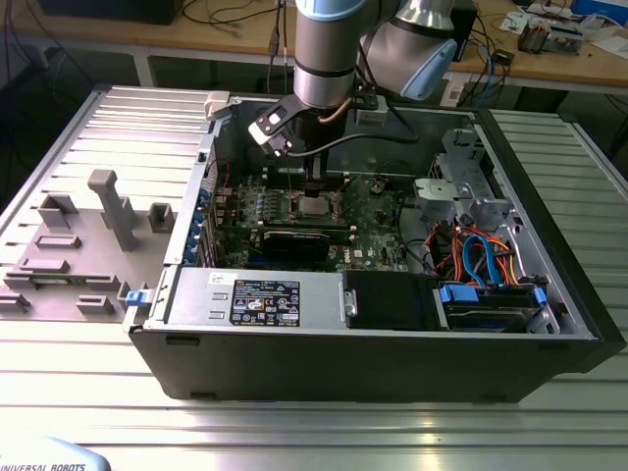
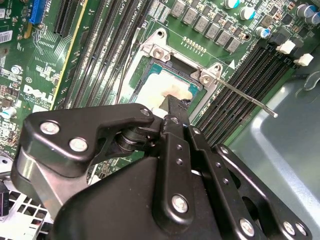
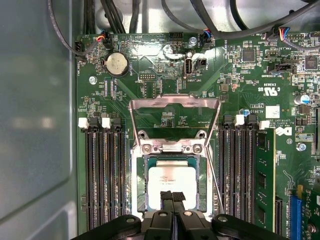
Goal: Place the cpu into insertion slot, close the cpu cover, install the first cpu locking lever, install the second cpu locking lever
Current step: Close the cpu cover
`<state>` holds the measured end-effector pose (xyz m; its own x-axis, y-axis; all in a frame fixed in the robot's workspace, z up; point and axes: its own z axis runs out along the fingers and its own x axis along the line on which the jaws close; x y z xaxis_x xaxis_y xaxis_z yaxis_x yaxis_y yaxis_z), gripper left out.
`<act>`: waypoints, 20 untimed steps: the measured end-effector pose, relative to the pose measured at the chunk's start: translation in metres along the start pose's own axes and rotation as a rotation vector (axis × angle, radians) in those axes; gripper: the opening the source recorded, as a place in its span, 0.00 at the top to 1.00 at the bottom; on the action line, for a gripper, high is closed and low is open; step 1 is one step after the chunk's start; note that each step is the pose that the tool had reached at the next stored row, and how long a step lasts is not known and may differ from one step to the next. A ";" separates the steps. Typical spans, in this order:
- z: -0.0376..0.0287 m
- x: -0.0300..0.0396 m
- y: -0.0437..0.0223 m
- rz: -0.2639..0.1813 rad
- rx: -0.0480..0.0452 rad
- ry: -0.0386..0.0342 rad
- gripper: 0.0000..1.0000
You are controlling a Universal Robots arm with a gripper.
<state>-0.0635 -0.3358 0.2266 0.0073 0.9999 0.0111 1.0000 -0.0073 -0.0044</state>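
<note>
The gripper [image 3: 172,200] is seen with its two black fingers pressed together at the tips, and nothing can be made out between them. The tips are set down on the metal top of the cpu [image 3: 172,175], near one edge, probably so that the chip is pushed flat rather than carried. The cpu is already laid in the insertion slot [image 3: 139,180], square to its rim and level with it. The cpu cover [image 3: 175,102] is raised open on its hinge, clear of the chip, and the board is seen through its window; it is not yet closed. A thin locking lever [image 2: 240,97] is swung out from the corner of the socket over the memory slots [image 3: 102,175], which leaves the cover free to come down. A round coin battery [image 3: 116,63] is seen further along the green board [image 3: 240,90]. In the exterior view the arm [image 1: 329,49] is brought down from twelve o'clock, straight into the open computer case [image 1: 373,368]. From the socket, the power supply box [image 1: 255,294] is found at about seven o'clock, the blue and orange cables [image 1: 476,255] at about four o'clock, and a grey fixture plate [image 1: 69,157] at nine o'clock outside the case.
</note>
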 end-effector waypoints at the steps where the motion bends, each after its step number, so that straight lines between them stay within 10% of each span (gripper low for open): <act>1: 0.0000 0.0000 0.0000 0.000 -0.0027 0.0000 0.89; 20: -0.0066 0.0001 0.0000 0.000 -0.0029 0.0000 0.89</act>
<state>-0.0635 -0.3358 0.2333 0.0073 0.9999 0.0112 1.0000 -0.0073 -0.0014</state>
